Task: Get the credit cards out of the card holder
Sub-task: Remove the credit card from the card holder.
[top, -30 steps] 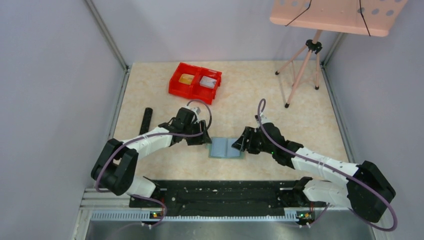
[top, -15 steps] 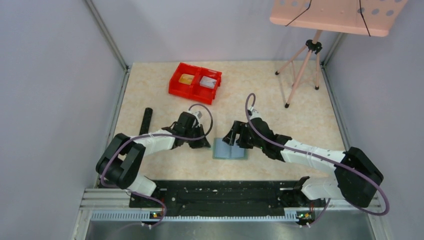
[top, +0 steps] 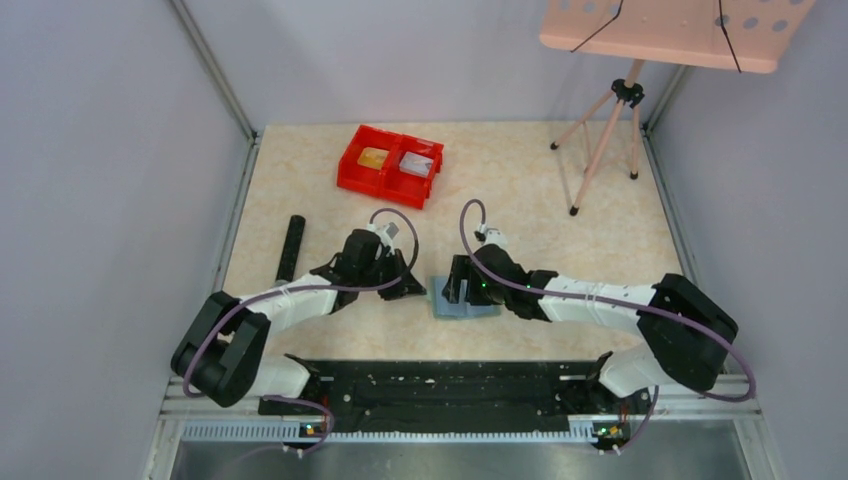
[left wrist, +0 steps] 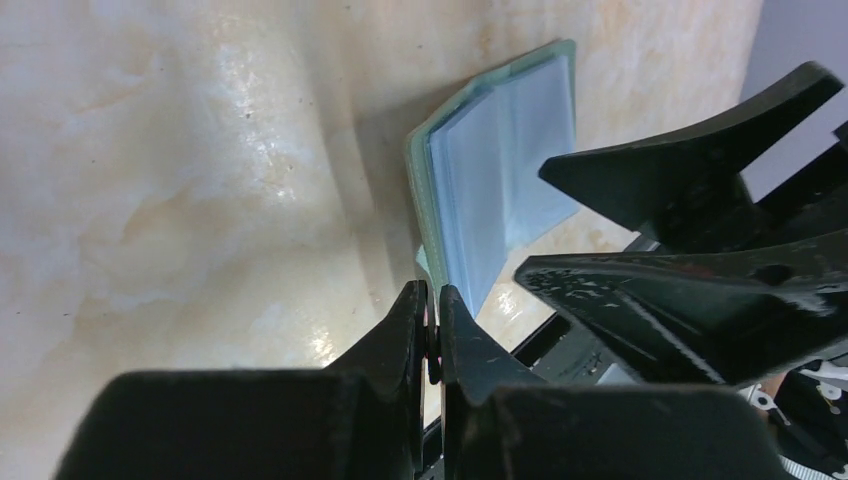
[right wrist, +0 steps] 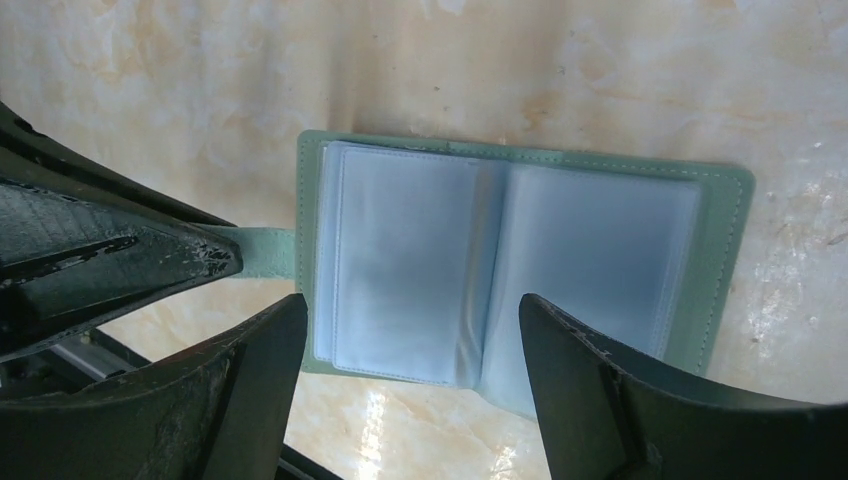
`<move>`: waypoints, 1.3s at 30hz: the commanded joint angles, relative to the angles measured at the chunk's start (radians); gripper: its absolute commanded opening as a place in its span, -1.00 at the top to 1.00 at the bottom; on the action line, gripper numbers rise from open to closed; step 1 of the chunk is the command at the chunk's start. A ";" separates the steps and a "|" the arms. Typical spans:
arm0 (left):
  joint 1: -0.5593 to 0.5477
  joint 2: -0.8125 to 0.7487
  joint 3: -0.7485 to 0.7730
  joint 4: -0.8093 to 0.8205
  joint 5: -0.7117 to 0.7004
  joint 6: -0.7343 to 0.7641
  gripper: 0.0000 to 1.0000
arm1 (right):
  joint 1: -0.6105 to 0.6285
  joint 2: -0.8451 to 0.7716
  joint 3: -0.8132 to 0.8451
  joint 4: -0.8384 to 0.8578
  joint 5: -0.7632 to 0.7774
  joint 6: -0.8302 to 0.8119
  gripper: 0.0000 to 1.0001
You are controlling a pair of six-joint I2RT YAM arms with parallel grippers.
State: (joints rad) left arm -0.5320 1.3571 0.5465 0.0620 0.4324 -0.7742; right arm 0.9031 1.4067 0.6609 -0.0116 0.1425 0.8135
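Now the card holder (right wrist: 520, 250) lies spread open on the table (top: 560, 200); the left gripper (left wrist: 432, 300) is pinched on its edge tab (right wrist: 265, 243); the right gripper (right wrist: 410, 305) hovers above, fingers wide apart.

From the top view I see bright, even, soft light with only faint shadows on the table (top: 560, 200). The left wrist view gives me white glare off the glossy table and a dark shadow beside the card holder (left wrist: 500, 180), with the near jaws blurred. The right wrist view is sharp mid-frame, with glare low down and soft, unfocused jaws at the bottom edge.
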 commanded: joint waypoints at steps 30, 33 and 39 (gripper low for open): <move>-0.002 -0.056 -0.009 0.029 0.008 -0.019 1.00 | 0.068 0.050 0.076 -0.053 0.114 -0.021 -0.26; -0.002 -0.062 -0.015 0.027 0.004 -0.019 1.00 | 0.069 0.036 0.068 -0.051 0.117 -0.019 -0.19; -0.003 -0.075 -0.019 0.019 -0.004 -0.020 1.00 | 0.069 0.030 0.056 -0.042 0.122 -0.014 -0.06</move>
State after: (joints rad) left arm -0.5320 1.3216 0.5423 0.0738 0.4400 -0.8051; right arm 0.9615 1.4651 0.7307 -0.0734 0.2382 0.7895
